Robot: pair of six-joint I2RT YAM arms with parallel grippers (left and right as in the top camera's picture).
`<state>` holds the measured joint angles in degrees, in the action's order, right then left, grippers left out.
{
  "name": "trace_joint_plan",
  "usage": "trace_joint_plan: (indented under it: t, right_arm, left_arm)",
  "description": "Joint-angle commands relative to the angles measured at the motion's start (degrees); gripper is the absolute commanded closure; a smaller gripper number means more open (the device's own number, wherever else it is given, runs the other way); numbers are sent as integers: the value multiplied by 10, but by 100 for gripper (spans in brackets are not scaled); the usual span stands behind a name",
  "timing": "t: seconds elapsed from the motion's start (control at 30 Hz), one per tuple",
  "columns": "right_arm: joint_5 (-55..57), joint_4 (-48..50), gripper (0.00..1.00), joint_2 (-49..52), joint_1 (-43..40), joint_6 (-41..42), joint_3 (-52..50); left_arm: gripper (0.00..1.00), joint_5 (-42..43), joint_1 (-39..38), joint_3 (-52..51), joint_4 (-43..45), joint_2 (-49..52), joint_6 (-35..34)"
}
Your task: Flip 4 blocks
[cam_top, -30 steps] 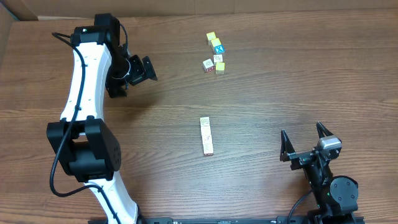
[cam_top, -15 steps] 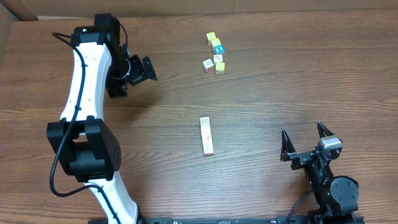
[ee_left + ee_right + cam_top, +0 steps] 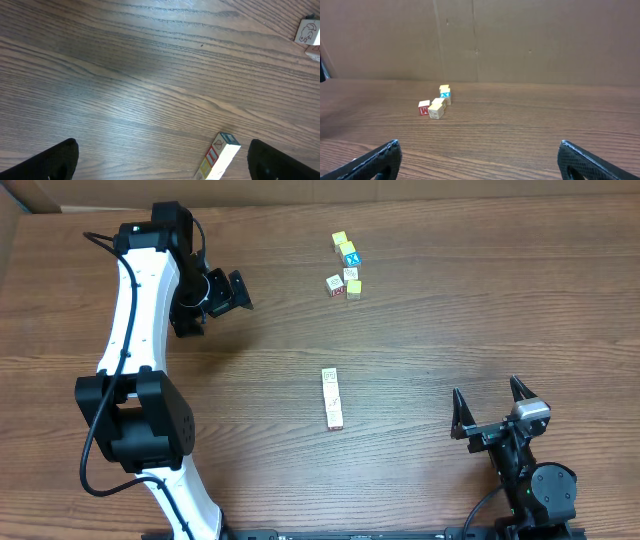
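Blocks [image 3: 351,274] sit in a tight huddle at the far side of the tabletop [image 3: 450,310], a little right of centre in the overhead view. The blue X cube [image 3: 349,255] is wedged among them, touching or just beside its neighbours. The left tool [image 3: 242,290] hangs spread wide, well to the left of the huddle. The right tool [image 3: 488,408] is spread just as wide at the near right, well apart from everything. Neither holds anything. A narrow printed bar [image 3: 332,398], perhaps cubes set end to end, lies at the centre.

From the left wrist, the spread fingers [image 3: 55,161] fill the near corners and the bar's end [image 3: 218,156] pokes in at the near right. One cream block [image 3: 307,31] with a faint drawing shows at the far right edge. A low reach toward the huddle could clip the bar and send it skidding.

From the right wrist, the spread fingers [image 3: 594,160] frame the huddle far ahead. A red-lettered block [image 3: 424,107] is on the left, a pale-yellow one [image 3: 437,108] touches it, and the X cube [image 3: 445,93] is behind. Crowding looks like the main danger. Wide jaws closing on one cube would likely catch a neighbour, shove the group, or take the X cube by mistake. So small a cube may also twist out of the pads and land on the same face, leaving that flip undone.
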<state>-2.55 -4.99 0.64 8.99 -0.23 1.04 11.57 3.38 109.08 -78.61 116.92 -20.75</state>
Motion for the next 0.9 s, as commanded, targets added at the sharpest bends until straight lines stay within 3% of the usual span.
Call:
trace_joint_plan:
  t: [0.0, 0.3, 0.7, 0.87]
  right_arm:
    - [5, 3, 0, -5, -3, -2, -6]
    - [5, 3, 0, -5, -3, -2, -6]
    - [5, 3, 0, -5, -3, -2, -6]
    - [5, 3, 0, -5, -3, -2, -6]
  left_arm:
    - [0, 0, -4, -3, 0, 3, 7]
    - [0, 0, -4, -3, 0, -52, 6]
    - [0, 0, -4, -3, 0, -365, 7]
    - [0, -60, -4, -3, -32, -463, 11]
